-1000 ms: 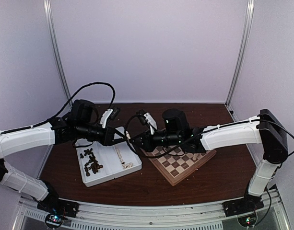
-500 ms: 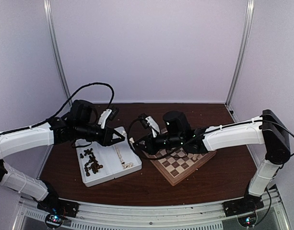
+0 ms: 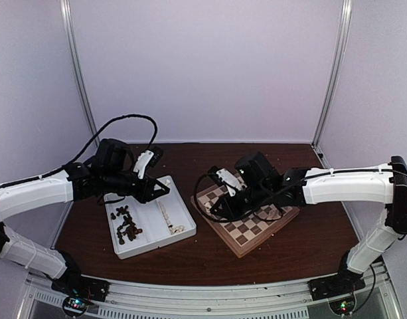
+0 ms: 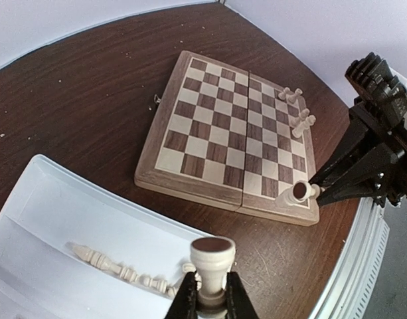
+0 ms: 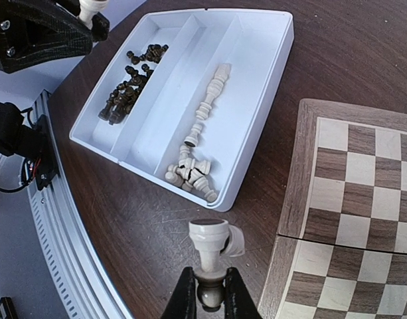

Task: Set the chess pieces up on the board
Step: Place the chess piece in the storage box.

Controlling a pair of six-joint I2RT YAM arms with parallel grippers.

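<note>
Top external: left claw [image 3: 166,188] hovers over the white tray [image 3: 160,244], and right claw [image 3: 212,209] is at the left corner of the board [image 3: 253,236].

Left wrist: left claw is clenched on one cream piece [image 4: 212,256]. Four cream pieces [image 4: 301,119] stand along one board edge.

Right wrist: right claw grasps a second cream piece [image 5: 210,242] at the board's corner. Best lowered upright, centred on its square. The heap of dark pieces [image 5: 127,90] in the tray is too jumbled to count.
</note>
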